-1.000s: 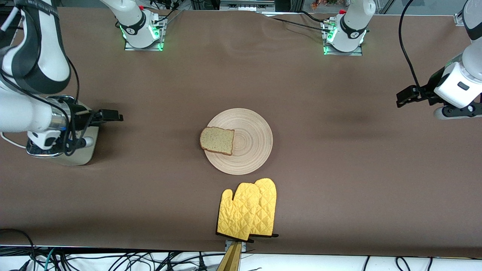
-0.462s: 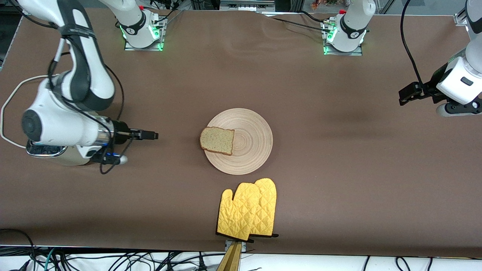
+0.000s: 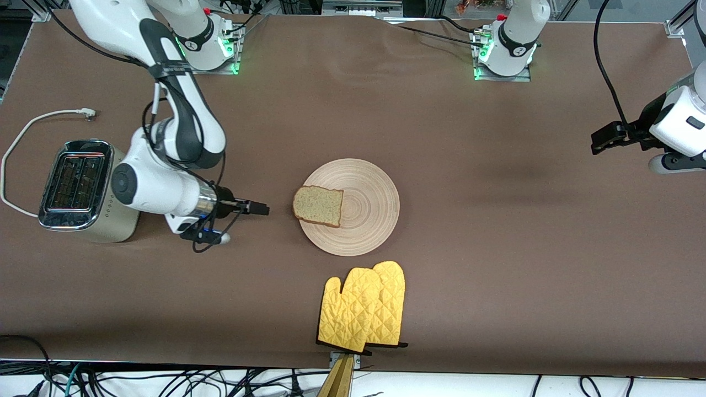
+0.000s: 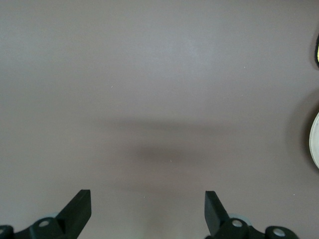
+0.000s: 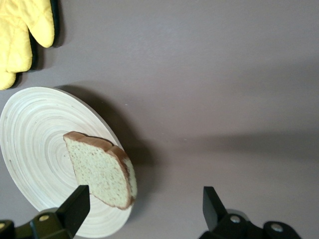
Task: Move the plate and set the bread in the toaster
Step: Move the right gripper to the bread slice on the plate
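Note:
The bread (image 3: 318, 205) lies on the light-wood plate (image 3: 369, 205) at mid-table, overhanging the rim toward the right arm's end. My right gripper (image 3: 259, 209) hangs low just beside the bread, open, with nothing between its fingers. In the right wrist view the bread (image 5: 99, 172) and plate (image 5: 35, 139) sit ahead of that gripper (image 5: 144, 201). The cream toaster (image 3: 83, 190) with its chrome top stands at the right arm's end. My left gripper (image 3: 602, 138) waits open over bare cloth at the left arm's end, and its wrist view shows the gripper (image 4: 147, 201) over cloth with only the plate's rim (image 4: 315, 144) and a sliver of a yellow mitt.
A pair of yellow oven mitts (image 3: 364, 306) lies nearer the front camera than the plate, close to the table's edge; they also show as mitts (image 5: 20, 35) in the right wrist view. The toaster's white cord (image 3: 33, 124) loops on the brown cloth beside it.
The right arm has swung from over the toaster toward the plate, uncovering the toaster, and its gripper now sits close to the bread. The left gripper has drifted slightly.

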